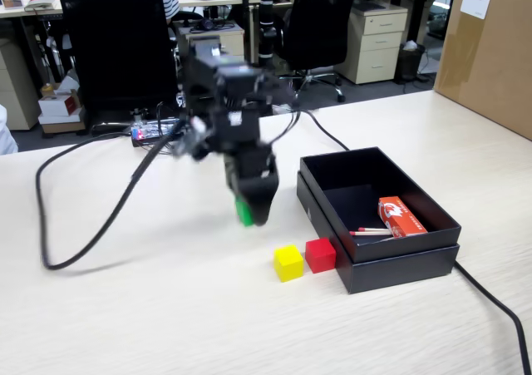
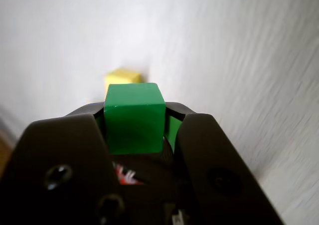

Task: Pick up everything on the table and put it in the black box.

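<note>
The green cube (image 1: pixel 243 212) is hanging clear above the worktop (image 1: pixel 166 308), pinched in the gripper (image 1: pixel 248 215); open worktop is lying all around beneath it. In the wrist view the cube (image 2: pixel 133 117) is sitting between the two dark jaws, which are pressing on its sides. The yellow cube (image 1: pixel 288 263) and red cube (image 1: pixel 320 254) are resting side by side on the worktop, the red one just beside the box (image 1: pixel 399 263) wall. The box is lying open to the right in the fixed view, with a matchbox (image 1: pixel 401 216) and matchsticks (image 1: pixel 371 232) inside. The arm (image 1: pixel 224 109) is bending over, pointing the gripper downward, left of the box.
</note>
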{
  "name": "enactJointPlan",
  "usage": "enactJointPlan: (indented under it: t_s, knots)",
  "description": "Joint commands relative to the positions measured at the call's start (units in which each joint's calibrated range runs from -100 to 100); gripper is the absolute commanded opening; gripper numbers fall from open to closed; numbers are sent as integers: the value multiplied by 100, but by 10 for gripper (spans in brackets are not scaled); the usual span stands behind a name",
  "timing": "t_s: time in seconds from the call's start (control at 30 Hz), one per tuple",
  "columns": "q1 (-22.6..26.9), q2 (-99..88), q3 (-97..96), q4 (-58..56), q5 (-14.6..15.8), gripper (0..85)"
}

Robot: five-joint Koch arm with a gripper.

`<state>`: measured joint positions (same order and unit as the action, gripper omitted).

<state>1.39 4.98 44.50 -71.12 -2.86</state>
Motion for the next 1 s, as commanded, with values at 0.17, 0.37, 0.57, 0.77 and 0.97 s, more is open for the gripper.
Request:
enactJointPlan:
  t_s: [0.17,0.37,0.57,0.77,0.97]
  knots:
    - [982,-2133,-334,6,410,9]
    - [1495,-871,-80,15,728,9]
    - [1592,1355,428,15,972,9]
    - [1582,1745,264,15,1031,9]
    - [1548,1906,174,15,1026,160]
